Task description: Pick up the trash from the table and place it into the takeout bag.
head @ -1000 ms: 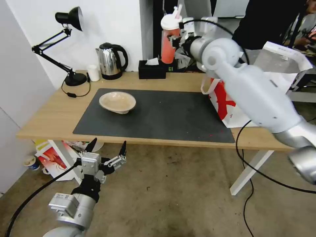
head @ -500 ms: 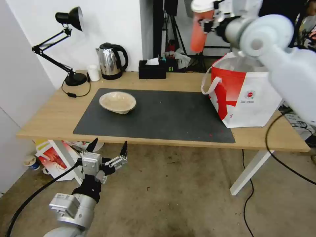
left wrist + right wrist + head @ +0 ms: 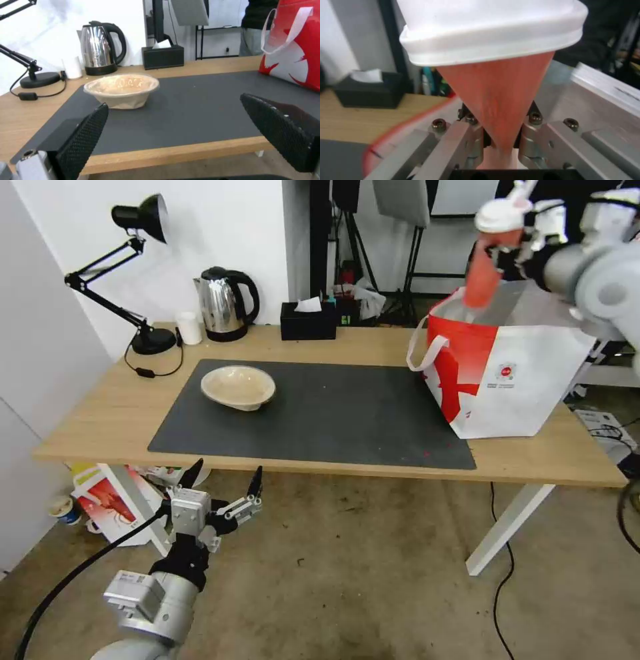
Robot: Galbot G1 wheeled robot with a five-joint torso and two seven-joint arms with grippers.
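Right gripper (image 3: 517, 250) pinches red cup (image 3: 485, 270) near-upright, lid up, above open takeout bag (image 3: 507, 373); left gripper (image 3: 225, 490) spread, idle in front of table (image 3: 100, 413).

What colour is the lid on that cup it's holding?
White, on a red cup; clearest in the right wrist view.

Even, bright indoor light with soft shadows under the table (image 3: 100, 420). The kettle (image 3: 223, 307) shows glare. Motion blur smears the red cup (image 3: 496, 110) and takeout bag (image 3: 606, 105) nearby.

One beige bowl (image 3: 238, 387), one red cup (image 3: 489, 257), one takeout bag (image 3: 507, 370), one kettle (image 3: 223, 305), one lamp (image 3: 127, 267)
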